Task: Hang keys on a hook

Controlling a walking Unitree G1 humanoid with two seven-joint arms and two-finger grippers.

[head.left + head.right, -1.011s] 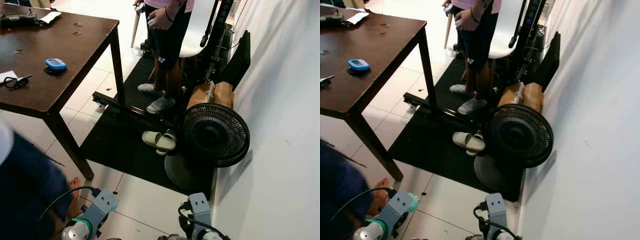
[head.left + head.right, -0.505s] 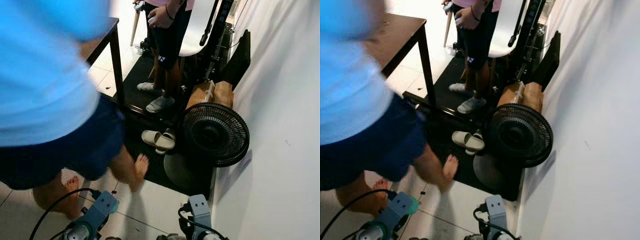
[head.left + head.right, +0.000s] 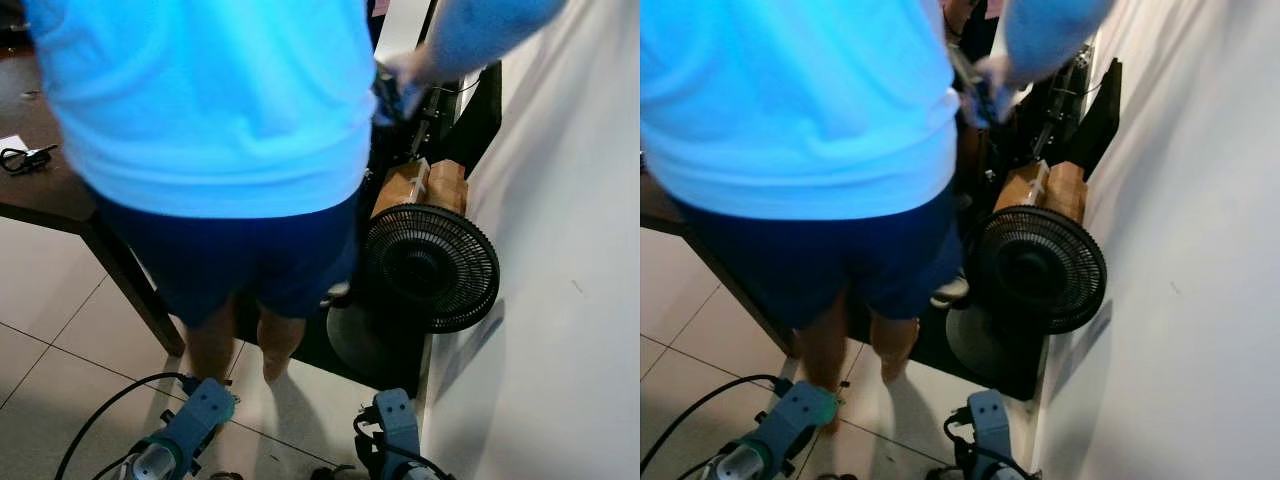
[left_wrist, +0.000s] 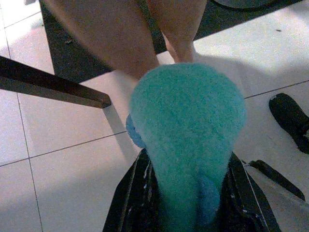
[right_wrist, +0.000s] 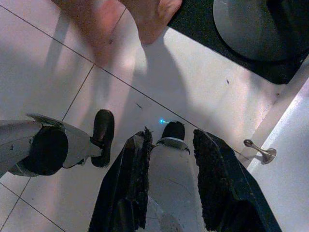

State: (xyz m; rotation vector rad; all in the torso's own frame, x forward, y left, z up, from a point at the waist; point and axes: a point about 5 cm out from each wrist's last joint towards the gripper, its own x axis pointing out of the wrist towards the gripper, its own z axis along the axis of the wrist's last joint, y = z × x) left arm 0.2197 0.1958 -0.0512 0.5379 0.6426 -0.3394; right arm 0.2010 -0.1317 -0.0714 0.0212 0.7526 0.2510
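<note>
- Down low before the robot, the left gripper [image 4: 188, 164] is clamped on a teal plush [image 4: 186, 111]; its black fingers [image 4: 126, 198] press against both sides of the fuzzy lump.
- A small blue bit pokes out at one side of the plush. Whether keys hang from it cannot be told.
- From the head views, this gripper hangs well above the floor [image 3: 60, 330], with a black cable [image 3: 105, 410] looping just beside it.
- Under the plush lie pale tiles, and a dark table leg [image 4: 53, 89] slants across nearby.
- The right gripper [image 5: 174, 137] hangs with its fingers [image 5: 219, 183] parted and holds nothing; the robot's own grey leg [image 5: 171, 169] shows through the gap.
- Near it, a small metal fitting [image 5: 260, 152] sits at the foot of the wall [image 3: 560, 250].
- A person [image 3: 210, 100] in a light blue shirt and dark shorts stands barefoot just ahead, back to the robot, one foot [image 5: 154, 14] near the edge of a black mat [image 5: 193, 21].
- The person's blurred hand [image 3: 400, 75] reaches up toward the dark gear by the wall.
- To the right, a black fan [image 3: 430, 265] stands on its round base [image 5: 251, 24] on the mat, close to the wall, with a cardboard box [image 3: 420, 185] just behind it.
- At the left, a dark wooden table [image 3: 40, 195] carries a small black item [image 3: 25, 158].
</note>
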